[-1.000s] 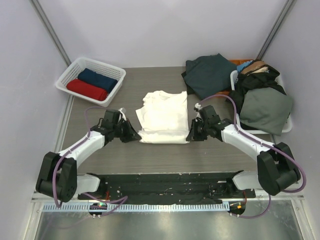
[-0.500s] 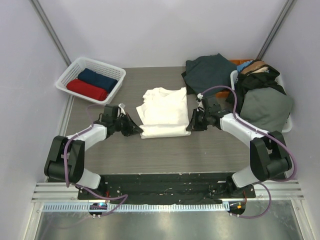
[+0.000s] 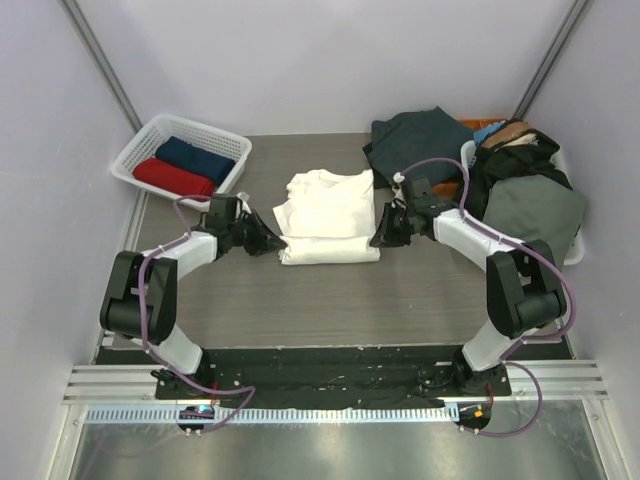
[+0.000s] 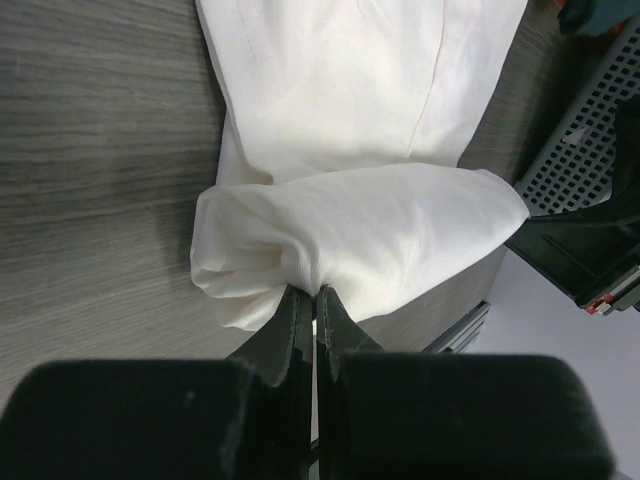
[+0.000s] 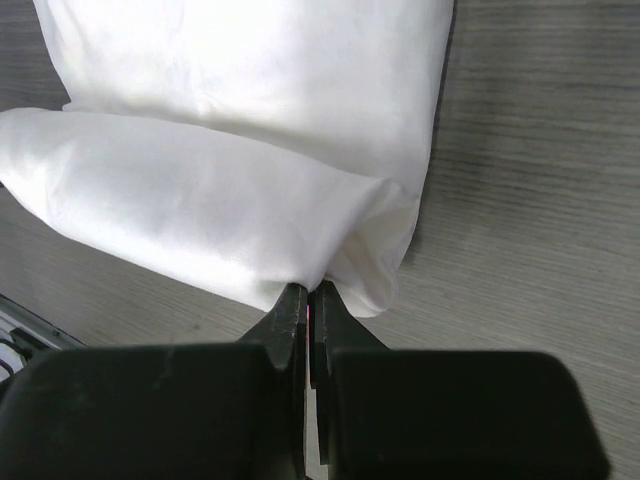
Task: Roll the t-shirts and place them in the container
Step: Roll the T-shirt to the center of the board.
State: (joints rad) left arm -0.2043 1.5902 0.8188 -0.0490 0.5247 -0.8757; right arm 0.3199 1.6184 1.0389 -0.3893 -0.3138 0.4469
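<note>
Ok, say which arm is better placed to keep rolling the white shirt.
Neither alone; it likely takes both. The left gripper is shut on the left end of the white shirt's rolled edge, and the right gripper is shut on the right end. They sit level, so the roll should advance evenly.

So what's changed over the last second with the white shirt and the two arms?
Both pincers, left and right, stayed shut on the near edge of the white t-shirt and moved away from the bases, rolling that edge farther up; the flat part is shorter. The basket with red and navy rolls and the clothes pile did not move.
</note>
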